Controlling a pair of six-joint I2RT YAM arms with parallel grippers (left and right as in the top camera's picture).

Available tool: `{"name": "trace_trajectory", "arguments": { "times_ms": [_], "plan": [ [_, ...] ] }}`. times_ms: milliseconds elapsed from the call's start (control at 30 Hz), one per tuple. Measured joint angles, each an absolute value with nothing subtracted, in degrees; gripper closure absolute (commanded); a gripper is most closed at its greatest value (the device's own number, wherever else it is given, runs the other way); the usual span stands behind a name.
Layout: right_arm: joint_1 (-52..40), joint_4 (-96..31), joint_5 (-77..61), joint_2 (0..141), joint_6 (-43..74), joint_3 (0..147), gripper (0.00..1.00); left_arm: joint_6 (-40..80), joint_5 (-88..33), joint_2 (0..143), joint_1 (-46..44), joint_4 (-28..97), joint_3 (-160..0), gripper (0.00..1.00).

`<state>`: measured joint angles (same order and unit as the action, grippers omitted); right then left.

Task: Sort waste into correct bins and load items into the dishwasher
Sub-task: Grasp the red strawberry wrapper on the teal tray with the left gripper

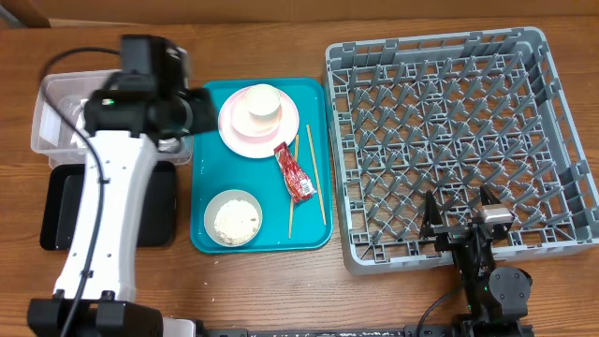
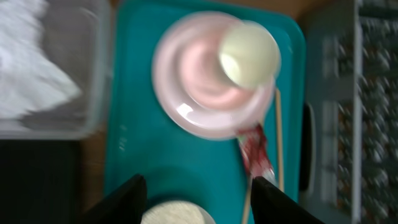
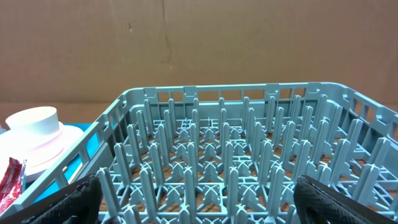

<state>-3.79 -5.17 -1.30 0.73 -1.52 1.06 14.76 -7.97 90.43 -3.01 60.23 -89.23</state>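
Observation:
A pink plate [image 1: 234, 131] on the teal tray [image 1: 208, 187] carries a pink bowl [image 2: 199, 71] with a white cup [image 1: 263, 101] in it. A red sauce packet [image 1: 293, 172] and two chopsticks [image 1: 316, 178] lie beside it. A grey metal bowl [image 1: 233, 217] holds rice. My left gripper [image 1: 192, 112] is open and empty over the tray's left edge; the left wrist view, blurred, shows plate [image 2: 186, 106], cup [image 2: 249, 55] and packet [image 2: 255, 149] ahead. White napkins [image 2: 31, 68] lie in the clear tub [image 1: 56, 131]. My right gripper [image 3: 205, 205] is open over the grey dish rack [image 1: 449, 122].
The black tray [image 1: 56, 211] lies in front of the clear tub, partly under my left arm. The teal tray sits between the bins and the rack. A brown cardboard wall [image 3: 199, 43] stands behind the rack.

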Motion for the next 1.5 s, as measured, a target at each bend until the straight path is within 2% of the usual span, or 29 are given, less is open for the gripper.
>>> {"name": "trace_trajectory", "arguments": {
  "times_ms": [167,333,700,1033,1100,1333,1433,1500],
  "plan": [
    [-3.8,-5.1,-1.3,0.7,-1.5,1.1,0.0,18.3,-11.0,92.6,-12.0,61.5,-85.6,0.44],
    [-3.8,-5.1,-1.3,0.7,-1.5,1.1,0.0,23.8,-9.4,95.9,-19.2,57.7,-80.1,0.44],
    [-3.8,-5.1,-1.3,0.7,-1.5,1.1,0.0,35.7,-5.5,105.4,-27.0,44.8,-73.6,0.47],
    [-3.8,-5.2,-1.3,0.7,-1.5,1.1,0.0,37.6,-4.8,111.8,-27.0,43.7,-73.1,0.9],
    [-3.8,-5.1,-1.3,0.7,-1.5,1.1,0.0,37.7,-4.6,111.8,-26.9,43.4,-73.1,0.96],
    [-3.8,-5.1,-1.3,0.7,-1.5,1.1,0.0,37.8,-4.7,110.7,-26.2,43.5,-73.1,0.94],
    [-3.8,-5.1,-1.3,0.7,-1.5,1.1,0.0,37.8,-4.6,108.0,-25.8,43.7,-73.1,0.9],
    [-3.8,-5.2,-1.3,0.7,-1.5,1.1,0.0,37.6,-4.6,104.1,-25.7,44.3,-73.2,0.91]
  ]
}}
